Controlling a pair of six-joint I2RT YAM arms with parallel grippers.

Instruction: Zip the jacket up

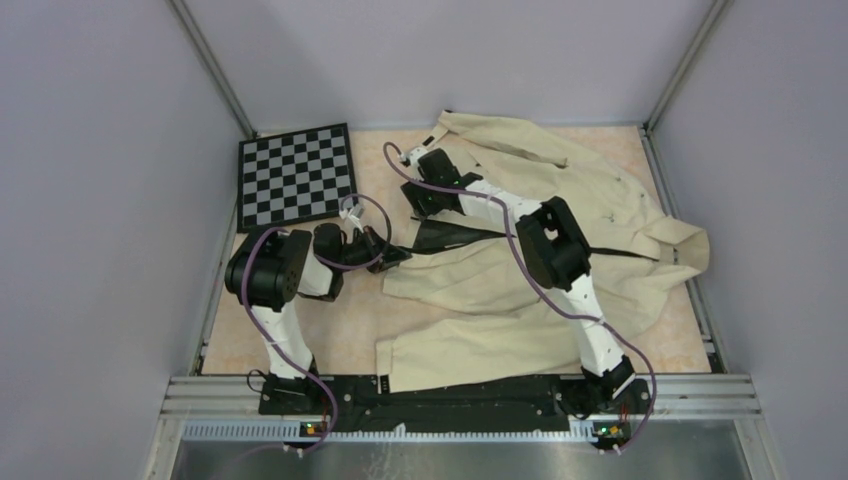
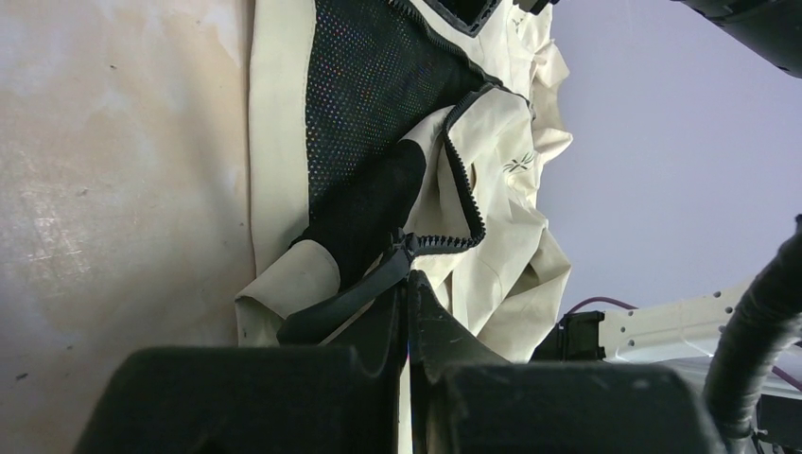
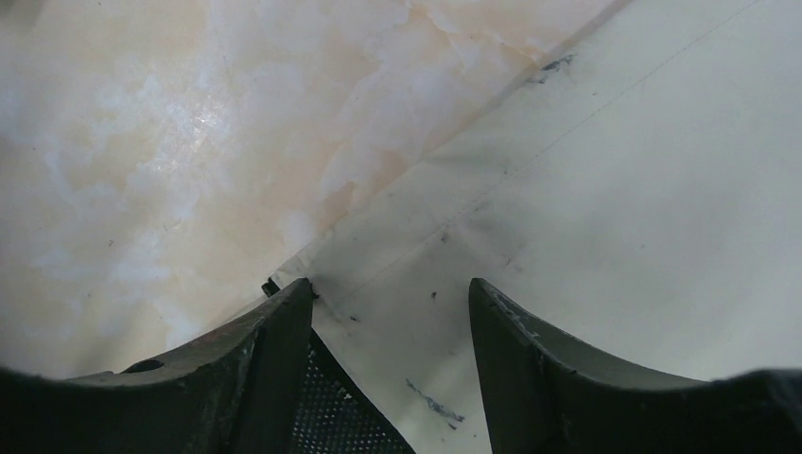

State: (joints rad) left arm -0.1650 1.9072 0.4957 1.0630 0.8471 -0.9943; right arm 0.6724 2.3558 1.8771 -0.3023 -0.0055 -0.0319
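The right arm is crossing over the jacket, hiding a stretch of its zipper line; in the right wrist view the right end effector is running off the bottom edge, and the cloth is being cut off at the right; the left end effector is clamping over the zipper's end, covering the pinched spot; its body is blurring along the bottom.
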